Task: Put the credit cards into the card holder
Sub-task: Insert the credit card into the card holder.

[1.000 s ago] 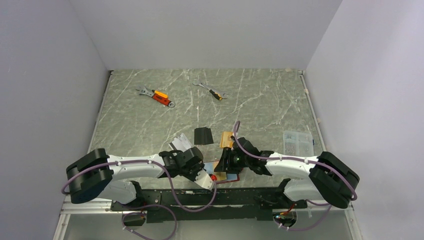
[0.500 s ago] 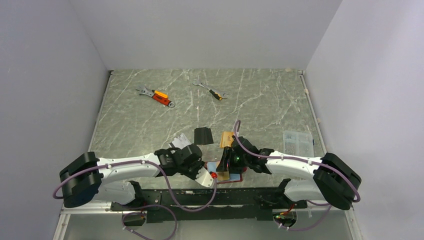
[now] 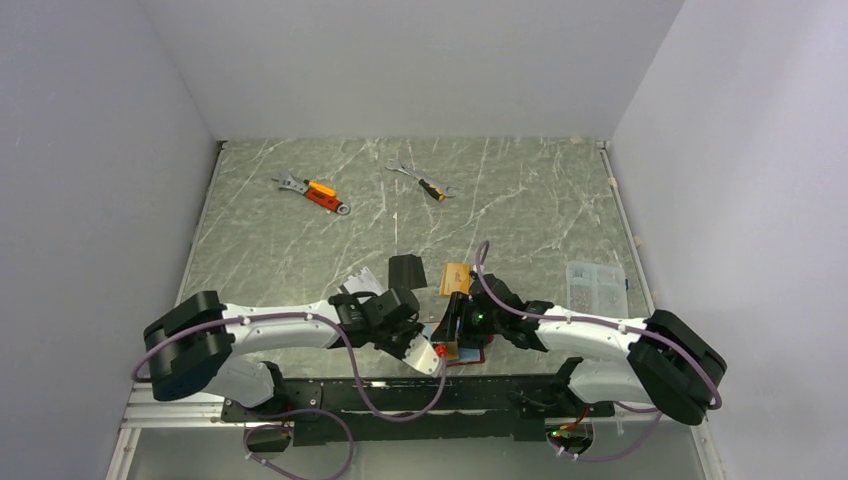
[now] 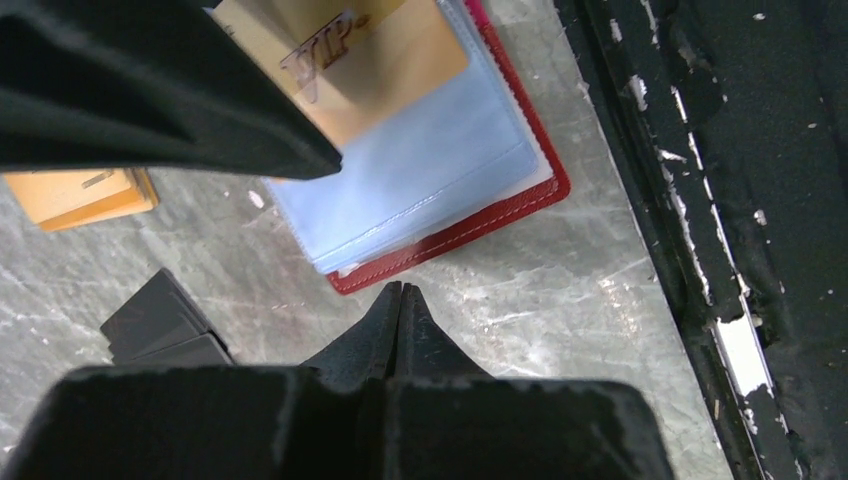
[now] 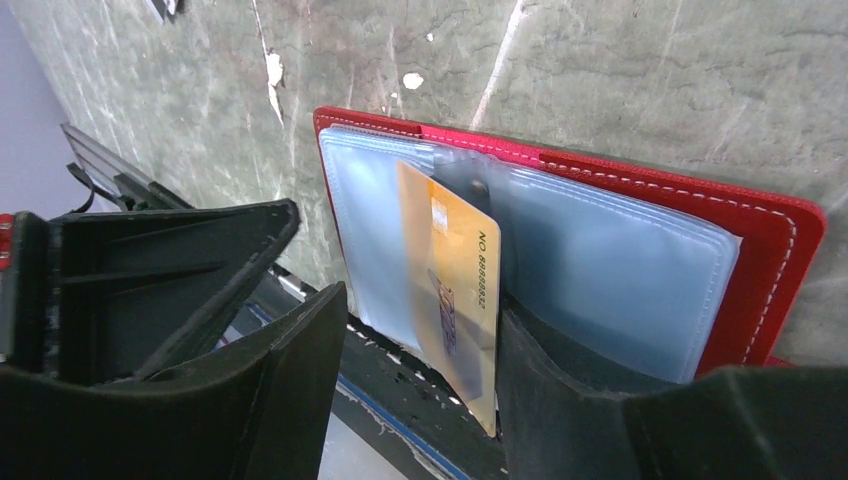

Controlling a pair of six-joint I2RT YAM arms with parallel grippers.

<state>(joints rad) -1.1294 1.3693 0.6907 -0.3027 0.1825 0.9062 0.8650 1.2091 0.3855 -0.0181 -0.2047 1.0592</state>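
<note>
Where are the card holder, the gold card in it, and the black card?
card holder (image 5: 770, 250): right wrist view, red cover.
gold card (image 5: 455, 280): right wrist view, face.
black card (image 3: 405, 270): top external view, middle.

The card holder (image 5: 775, 260) is red with pale stitching round its edge; its pockets (image 5: 620, 290) are translucent pale blue. The VIP card (image 5: 455, 290) in them is orange-gold with dark print. Just beyond lie a loose orange-gold card (image 3: 455, 275) and a black card (image 3: 405, 270). The table (image 3: 520, 200) is grey-green marble, white-veined. At the far side, the left wrench (image 3: 314, 192) and the right wrench (image 3: 428, 186) have orange handles and silver heads.
</note>
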